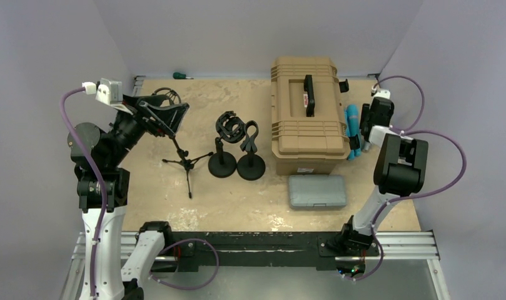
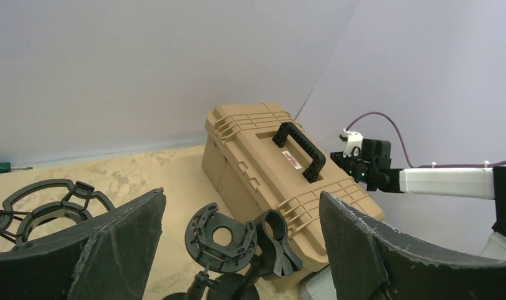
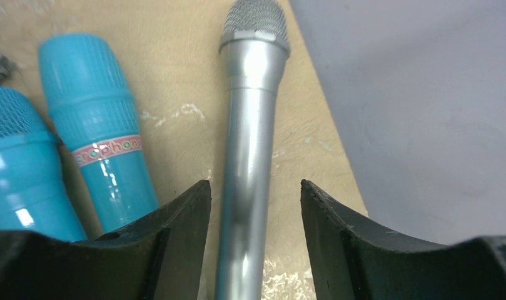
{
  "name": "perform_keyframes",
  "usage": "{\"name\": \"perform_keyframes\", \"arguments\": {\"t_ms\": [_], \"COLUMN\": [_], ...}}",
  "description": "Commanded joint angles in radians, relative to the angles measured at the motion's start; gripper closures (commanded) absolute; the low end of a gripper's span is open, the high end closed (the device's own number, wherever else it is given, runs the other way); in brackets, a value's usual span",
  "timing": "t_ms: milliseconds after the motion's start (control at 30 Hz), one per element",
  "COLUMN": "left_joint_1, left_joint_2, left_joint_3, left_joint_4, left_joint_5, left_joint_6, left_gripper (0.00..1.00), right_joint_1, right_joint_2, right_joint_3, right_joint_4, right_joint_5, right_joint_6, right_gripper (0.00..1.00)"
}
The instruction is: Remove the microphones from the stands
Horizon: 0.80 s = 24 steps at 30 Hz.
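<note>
Three black stands are left of centre: a tripod [image 1: 186, 164] with a ring mount [image 2: 44, 206], a round-base stand with a shock mount [image 1: 230, 125] [image 2: 220, 236], and one with a clip [image 1: 250, 136] [image 2: 278, 240]. All three holders look empty. A silver microphone [image 3: 247, 156] lies on the table by the right wall. My right gripper [image 3: 255, 182] [image 1: 367, 128] is open with its fingers either side of the silver microphone's body. My left gripper [image 2: 241, 194] [image 1: 169, 112] is open and empty, raised above the tripod.
Two teal microphones [image 3: 97, 125] [image 1: 352, 131] lie left of the silver one, beside a tan hard case [image 1: 306, 115] [image 2: 269, 156]. A small grey case [image 1: 316, 190] lies in front of the tan one. A green screwdriver [image 1: 182, 75] lies at the back wall.
</note>
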Motion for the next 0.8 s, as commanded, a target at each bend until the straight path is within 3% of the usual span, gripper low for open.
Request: {"name": "perform_keyframes", "arguments": {"t_ms": [0, 167, 400, 500, 667, 767], "left_joint_1": [0.007, 0.004, 0.001, -0.001, -0.004, -0.008], "left_joint_2": [-0.008, -0.011, -0.023, -0.033, -0.037, -0.040], "left_joint_3": [0.013, 0.013, 0.013, 0.008, 0.004, 0.008], "left_joint_4": [0.017, 0.017, 0.024, 0.030, 0.021, -0.011], "left_joint_5": [-0.007, -0.003, 0.007, 0.003, -0.024, -0.074], "left_joint_6": [0.019, 0.023, 0.031, 0.042, 0.072, 0.104], "left_gripper": [0.10, 0.10, 0.10, 0.09, 0.09, 0.09], "right_joint_1": [-0.004, -0.003, 0.045, 0.126, 0.369, 0.475], "right_joint_2": [-0.101, -0.187, -0.448, -0.582, -0.748, -0.821], "right_joint_3": [-0.018, 0.005, -0.013, -0.040, 0.015, 0.049], "right_joint_4": [0.062, 0.001, -0.081, -0.067, -0.090, -0.082], "right_joint_5": [0.055, 0.058, 0.003, 0.000, 0.012, -0.097], "right_joint_6": [0.064, 0.167, 0.321, 0.330, 0.272, 0.298], "right_gripper": [0.47, 0.46, 0.46, 0.46, 0.45, 0.39]}}
